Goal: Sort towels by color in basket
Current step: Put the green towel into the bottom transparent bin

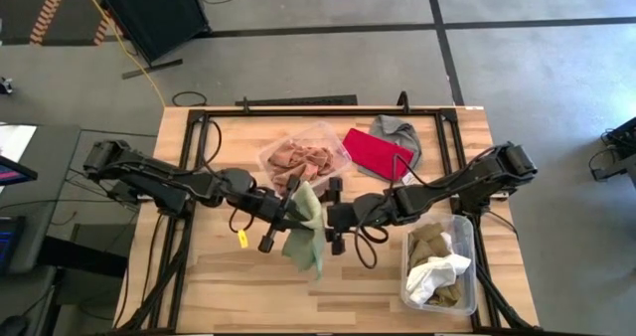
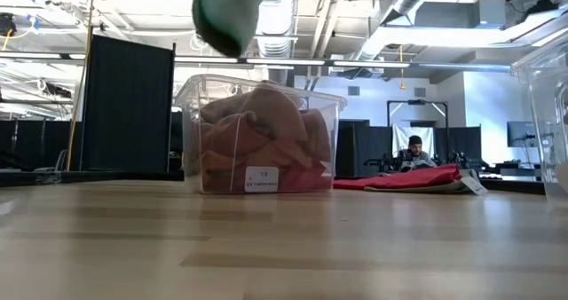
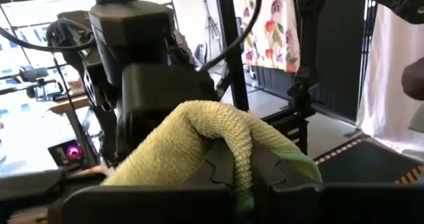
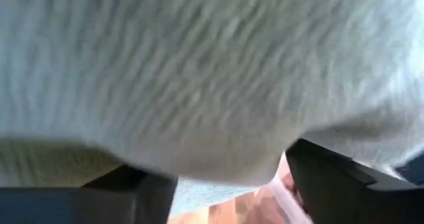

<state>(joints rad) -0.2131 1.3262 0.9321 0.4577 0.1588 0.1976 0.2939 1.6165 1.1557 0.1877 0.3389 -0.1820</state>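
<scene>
A pale green towel (image 1: 309, 233) hangs in the air at mid-table, held by my left gripper (image 1: 289, 213), which is shut on it. In the low view the towel (image 2: 225, 16) is high above the tabletop. My right gripper (image 1: 336, 220) faces it from the right, open. In its wrist view the towel (image 4: 212, 71) fills the picture just ahead of the spread fingers. A red towel (image 1: 376, 154) and a grey towel (image 1: 397, 132) lie on the table's far right part. My left gripper pinches a bunched fold at the towel's upper part (image 3: 242, 159) between its two fingers, coming level from the table's left. The cloth drapes over the fingers, and the rest (image 1: 306, 252) hangs slack below, clear of the table. Whether my right gripper touches the towel, I cannot tell.
A clear bin (image 1: 328, 135) at far centre holds rust-orange cloths (image 2: 257, 131). A second clear bin (image 1: 464, 227) at the near right holds tan-brown and white cloths. A yellow tag (image 1: 242, 239) lies near the left arm. Bare wood (image 1: 229, 276) shows at the near left.
</scene>
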